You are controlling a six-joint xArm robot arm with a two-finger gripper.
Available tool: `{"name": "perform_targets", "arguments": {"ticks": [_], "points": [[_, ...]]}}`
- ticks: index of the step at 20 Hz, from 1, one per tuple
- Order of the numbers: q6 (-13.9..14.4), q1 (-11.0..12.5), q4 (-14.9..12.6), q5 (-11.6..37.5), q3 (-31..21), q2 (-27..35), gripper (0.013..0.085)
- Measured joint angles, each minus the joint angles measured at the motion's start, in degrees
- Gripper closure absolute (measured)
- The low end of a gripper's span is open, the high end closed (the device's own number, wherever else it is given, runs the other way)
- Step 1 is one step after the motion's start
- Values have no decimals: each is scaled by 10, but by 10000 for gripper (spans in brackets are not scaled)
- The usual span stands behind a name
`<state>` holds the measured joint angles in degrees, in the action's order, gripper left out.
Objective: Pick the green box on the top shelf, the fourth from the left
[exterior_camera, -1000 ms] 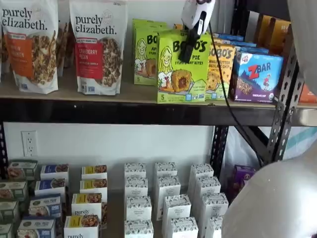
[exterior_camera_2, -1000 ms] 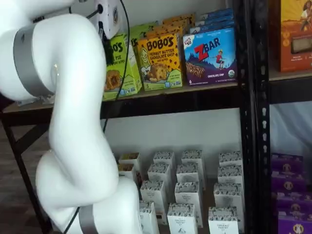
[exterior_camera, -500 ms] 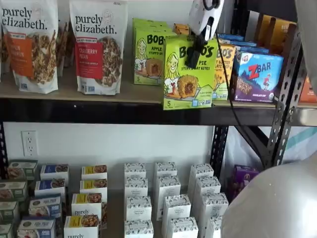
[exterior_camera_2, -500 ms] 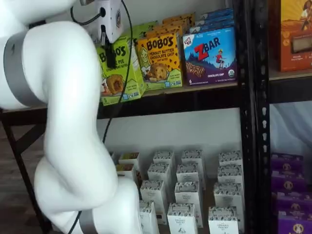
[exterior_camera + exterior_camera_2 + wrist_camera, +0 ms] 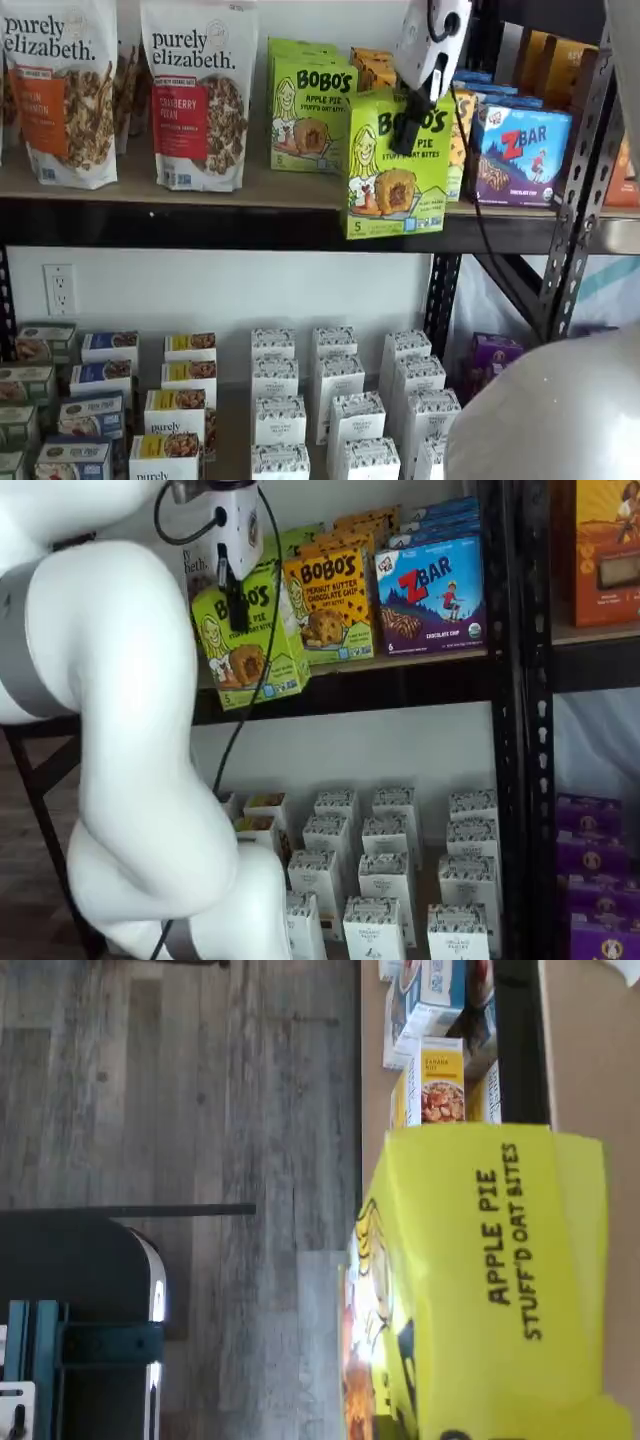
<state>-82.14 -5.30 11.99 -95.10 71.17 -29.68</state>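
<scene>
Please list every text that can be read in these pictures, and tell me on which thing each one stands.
"BOBO'S", partly hidden, "APPLE PIE STUFF'D OAT BITES": the green box in the hand.
"BOBO'S APPLE PIE": the second green box on the top shelf.
"BOBO'S PEANUT BUTTER CHOCOLATE CHIP": the orange box.
"ZBAR", "CHOCOLATE CHIP": the blue box.
"purely elizabeth.": the granola bags.
The small white cartons: too small to read.
</scene>
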Motion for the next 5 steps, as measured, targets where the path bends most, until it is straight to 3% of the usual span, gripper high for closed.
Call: {"name": "perform_targets", "arguments": {"ticks": [5], "points": [[-15, 15, 2, 4, -23, -16, 730]]}}
